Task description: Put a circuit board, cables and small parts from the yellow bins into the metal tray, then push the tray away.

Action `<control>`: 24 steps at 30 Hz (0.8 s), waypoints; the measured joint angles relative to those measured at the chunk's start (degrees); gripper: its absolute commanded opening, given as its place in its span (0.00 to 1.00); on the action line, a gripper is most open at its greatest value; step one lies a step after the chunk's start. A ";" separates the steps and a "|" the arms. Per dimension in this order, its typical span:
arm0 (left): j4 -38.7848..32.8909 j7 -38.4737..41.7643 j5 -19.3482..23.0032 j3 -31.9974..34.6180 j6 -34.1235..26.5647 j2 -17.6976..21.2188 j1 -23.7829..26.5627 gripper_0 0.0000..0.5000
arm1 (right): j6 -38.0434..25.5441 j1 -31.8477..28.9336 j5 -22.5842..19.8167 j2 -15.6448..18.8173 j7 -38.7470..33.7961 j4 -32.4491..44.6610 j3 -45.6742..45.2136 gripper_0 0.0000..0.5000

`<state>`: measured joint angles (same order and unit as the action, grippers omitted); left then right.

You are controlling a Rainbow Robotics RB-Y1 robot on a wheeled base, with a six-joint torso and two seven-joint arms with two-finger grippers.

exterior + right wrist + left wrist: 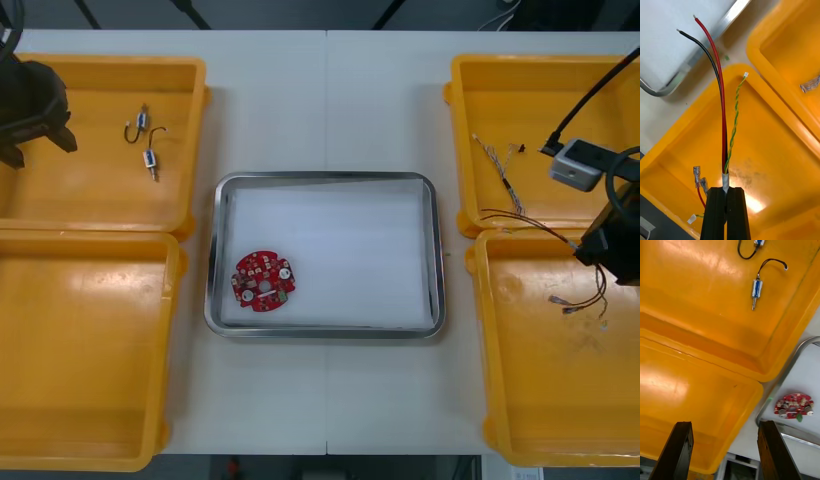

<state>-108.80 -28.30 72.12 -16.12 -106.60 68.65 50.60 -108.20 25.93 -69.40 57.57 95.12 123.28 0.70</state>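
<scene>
Cable step in hand: right gripper (727, 189) pinches a bundle of red, black and green-yellow twisted cables (723, 123) over the near right yellow bin (767, 150). Next move, likely: carry it left to the shiny metal tray (325, 178), where the round red circuit board (264, 281) lies. Left gripper (725, 423), fingers wide, hangs at the far left yellow bin (100, 190).

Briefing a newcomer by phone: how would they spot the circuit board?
Find the metal tray between the yellow bins. The circuit board lies in its near left corner. It is round and red, alone on the white inside.
</scene>
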 measured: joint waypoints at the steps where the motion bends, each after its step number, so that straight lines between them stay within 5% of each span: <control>1: 1.28 -3.44 -0.01 0.29 0.01 0.42 0.00 1.00 | 0.43 1.35 0.00 0.00 0.00 0.00 1.77 0.00; 5: 6.32 -11.18 -0.81 1.21 0.40 1.22 0.01 1.00 | 1.81 6.29 0.00 0.01 0.00 0.07 8.38 0.00; 19: 20.32 -10.63 -9.27 1.61 11.59 1.26 0.01 1.00 | 8.34 20.09 0.93 -0.88 0.54 2.32 28.78 0.00; 24: 23.86 -10.67 -12.84 1.61 18.23 0.85 0.01 1.00 | 8.45 22.30 3.40 -4.31 9.36 1.86 32.46 0.00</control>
<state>-84.94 -38.96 59.27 -14.50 -88.36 69.49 50.61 -99.75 48.23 -66.00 53.25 104.48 125.14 33.15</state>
